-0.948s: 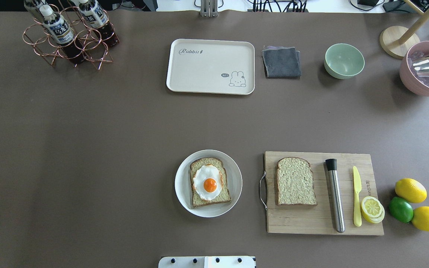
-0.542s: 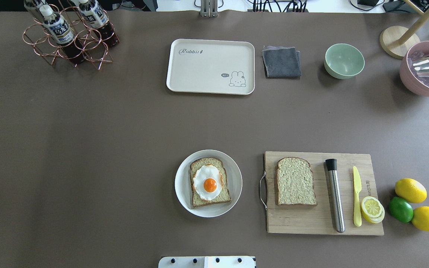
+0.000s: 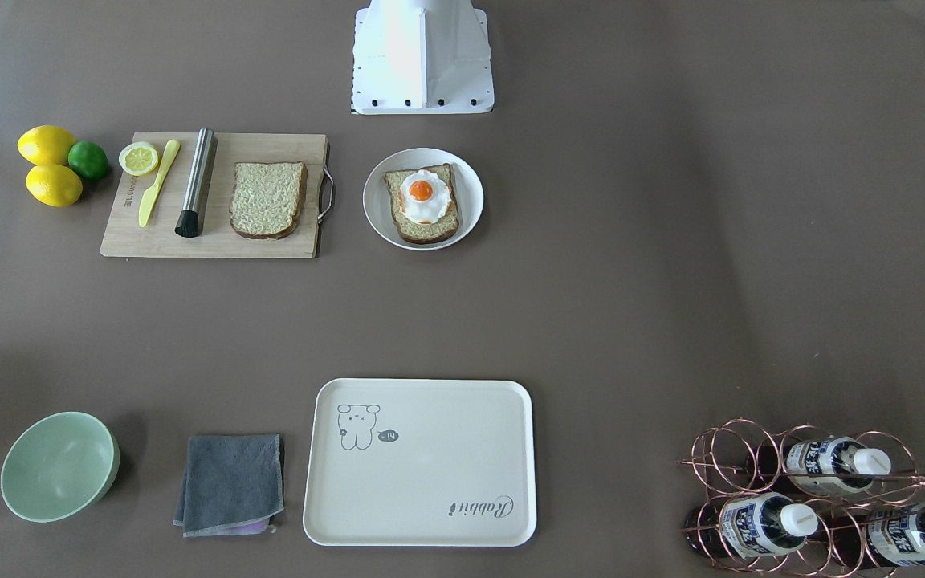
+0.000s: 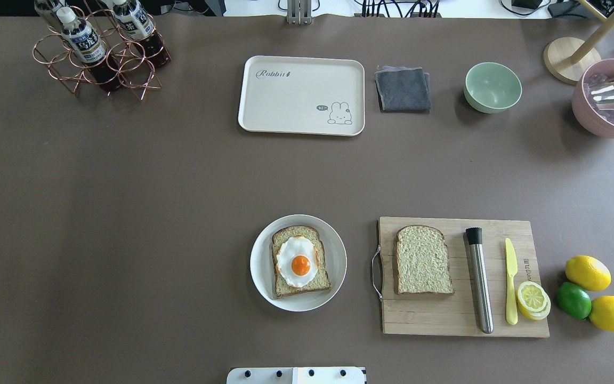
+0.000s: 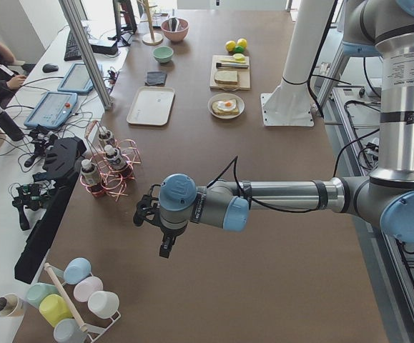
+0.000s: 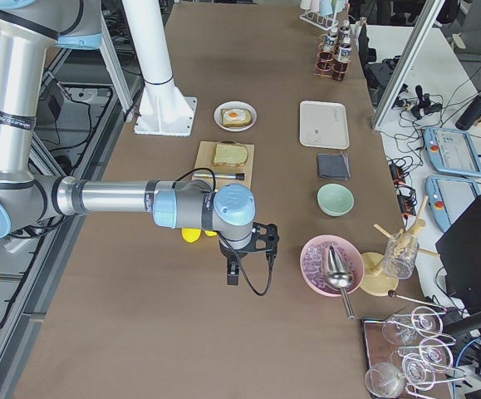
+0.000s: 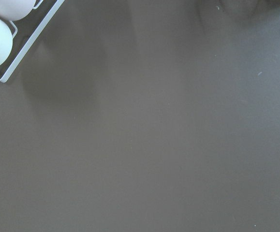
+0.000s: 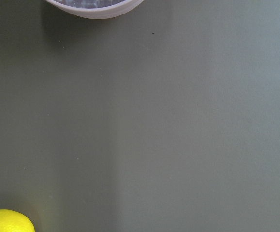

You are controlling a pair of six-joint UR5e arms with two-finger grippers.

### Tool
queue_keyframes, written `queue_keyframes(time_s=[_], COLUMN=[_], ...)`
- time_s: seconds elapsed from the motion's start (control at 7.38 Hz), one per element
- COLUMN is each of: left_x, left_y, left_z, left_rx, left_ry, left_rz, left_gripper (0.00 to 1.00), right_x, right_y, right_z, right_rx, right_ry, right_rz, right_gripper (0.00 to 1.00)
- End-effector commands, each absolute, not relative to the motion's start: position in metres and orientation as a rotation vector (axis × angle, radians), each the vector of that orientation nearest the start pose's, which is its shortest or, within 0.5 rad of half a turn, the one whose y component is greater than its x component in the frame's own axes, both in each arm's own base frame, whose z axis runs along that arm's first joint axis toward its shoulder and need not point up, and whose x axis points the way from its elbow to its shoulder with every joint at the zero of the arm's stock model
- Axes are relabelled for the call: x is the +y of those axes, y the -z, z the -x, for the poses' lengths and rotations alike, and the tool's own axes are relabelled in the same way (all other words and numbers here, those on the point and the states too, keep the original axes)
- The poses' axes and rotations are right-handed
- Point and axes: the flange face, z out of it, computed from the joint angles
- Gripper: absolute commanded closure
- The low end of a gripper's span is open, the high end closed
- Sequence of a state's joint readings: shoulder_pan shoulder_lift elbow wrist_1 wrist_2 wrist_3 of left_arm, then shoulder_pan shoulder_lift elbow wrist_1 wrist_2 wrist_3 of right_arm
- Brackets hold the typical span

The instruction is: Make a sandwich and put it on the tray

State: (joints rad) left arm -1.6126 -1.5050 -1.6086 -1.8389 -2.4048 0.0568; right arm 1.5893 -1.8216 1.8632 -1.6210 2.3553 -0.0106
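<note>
One bread slice (image 4: 284,238) lies on a round white plate (image 4: 257,264) near the table's front middle, with the fried egg (image 4: 300,263) on top of it. The second bread slice (image 4: 423,260) lies on the wooden cutting board (image 4: 445,320) to the right. The cream tray (image 4: 296,101) sits bare at the far middle. My left gripper (image 5: 166,247) shows only in the exterior left view, far off by the bottle rack. My right gripper (image 6: 233,274) shows only in the exterior right view, beyond the lemons. I cannot tell whether either is open or shut.
The board also bears a steel muddler (image 4: 480,280), a yellow knife (image 4: 510,282) and lemon slices (image 4: 532,298). Two lemons (image 4: 588,272) and a lime (image 4: 573,300) lie to its right. A grey cloth (image 4: 403,89), green bowl (image 4: 492,87), pink bowl (image 4: 595,120) and bottle rack (image 4: 99,50) stand at the back.
</note>
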Motion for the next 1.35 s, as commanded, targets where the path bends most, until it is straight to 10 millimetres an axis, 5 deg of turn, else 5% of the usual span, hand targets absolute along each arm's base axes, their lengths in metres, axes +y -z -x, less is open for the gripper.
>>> queue_keyframes(time_s=[0.0, 0.54, 0.81, 1.08, 1.22], left_x=[-0.474, -0.478, -0.484, -0.476, -0.495], left_y=[-0.635, -0.611, -0.550, -0.521, -0.483], left_z=[0.079, 0.066, -0.020, -0.081, -0.113], left_rx=[0.816, 0.917, 1.012, 1.096, 1.150], left_ry=[-0.118, -0.153, -0.196, -0.221, -0.158], left_rz=[-0.363, -0.398, -0.388, -0.381, -0.330], left_gripper=[0.01, 0.00, 0.01, 0.00, 0.01], right_x=[-0.390, -0.401, -0.405, -0.409, -0.407], right_y=[-0.617, -0.578, -0.566, -0.537, -0.516], right_z=[-0.071, -0.063, -0.031, 0.010, 0.030], right_rx=[-0.774, -0.892, -0.911, -0.936, -0.958], right_ry=[0.033, 0.030, 0.026, 0.027, -0.006], right_rz=[-0.116, -0.219, -0.208, -0.186, -0.157], right_gripper=[0.00, 0.00, 0.00, 0.00, 0.00])
